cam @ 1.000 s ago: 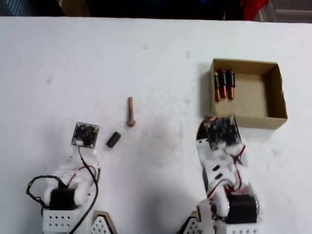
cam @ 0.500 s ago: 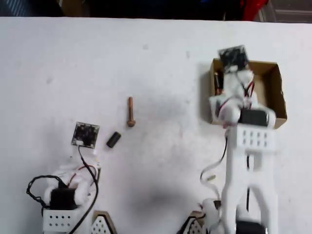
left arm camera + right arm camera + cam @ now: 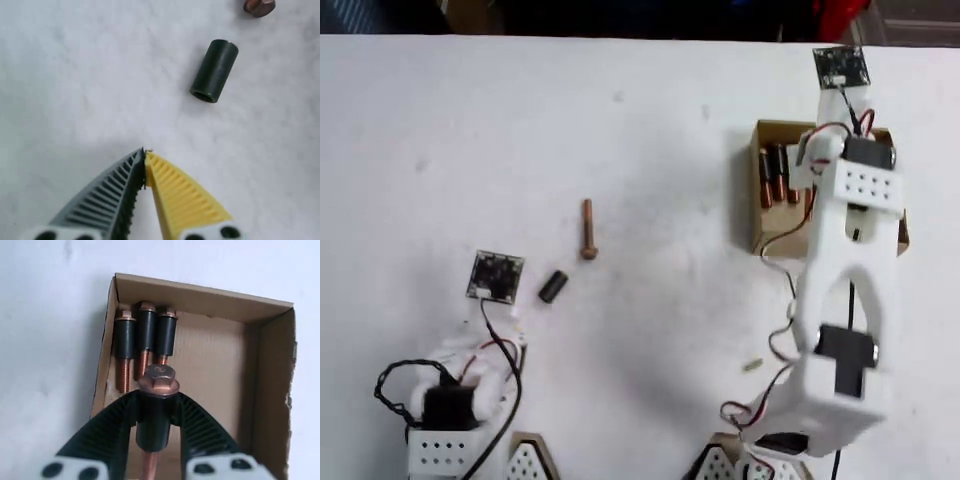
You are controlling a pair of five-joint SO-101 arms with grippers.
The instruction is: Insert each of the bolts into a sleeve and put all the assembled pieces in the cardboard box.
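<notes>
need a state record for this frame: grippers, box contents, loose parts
right gripper: shut on an assembled piece, held above the cardboard box
left gripper: shut, empty, low over the table near the loose sleeve
box contents: three assembled pieces, side by side along one wall
loose bolt: lying on the table, apart from the loose sleeve
left to do: one bolt and sleeve not yet joined

The copper-coloured metal bolt (image 3: 159, 381) shines dully, the black cylindrical sleeve (image 3: 151, 430) is smooth and matt, the brown cardboard box (image 3: 215, 360) rough, the white tabletop (image 3: 50, 340) matt.
</notes>
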